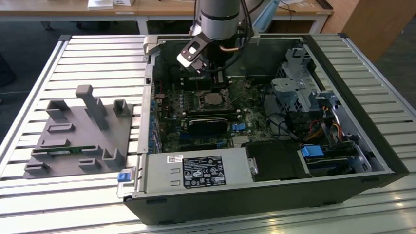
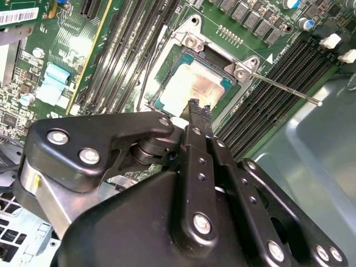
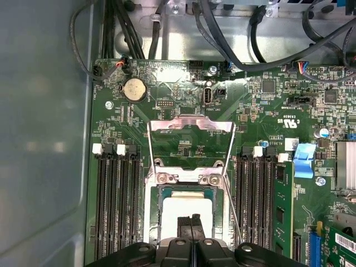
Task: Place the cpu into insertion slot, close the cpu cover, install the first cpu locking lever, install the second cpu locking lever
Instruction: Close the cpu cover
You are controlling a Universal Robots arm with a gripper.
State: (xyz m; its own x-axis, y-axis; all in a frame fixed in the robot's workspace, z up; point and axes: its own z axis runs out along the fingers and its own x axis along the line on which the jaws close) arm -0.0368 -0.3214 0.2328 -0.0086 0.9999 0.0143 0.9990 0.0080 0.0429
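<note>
Cpu (image 2: 186, 86) just beneath gripper (image 2: 199, 109), perhaps in contact

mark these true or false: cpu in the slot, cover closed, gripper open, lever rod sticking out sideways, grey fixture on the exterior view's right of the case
1. The cpu sits in the slot. True.
2. The cover is closed over the cpu. False: it is swung open, away from the chip.
3. The gripper is wide open. False: its fingers are shut together, with the tip over the cpu.
4. A thin lever rod sticks out beside the slot, unlatched. True.
5. The grey fixture is on the exterior view's right of the case. False: it is on the left.
</note>
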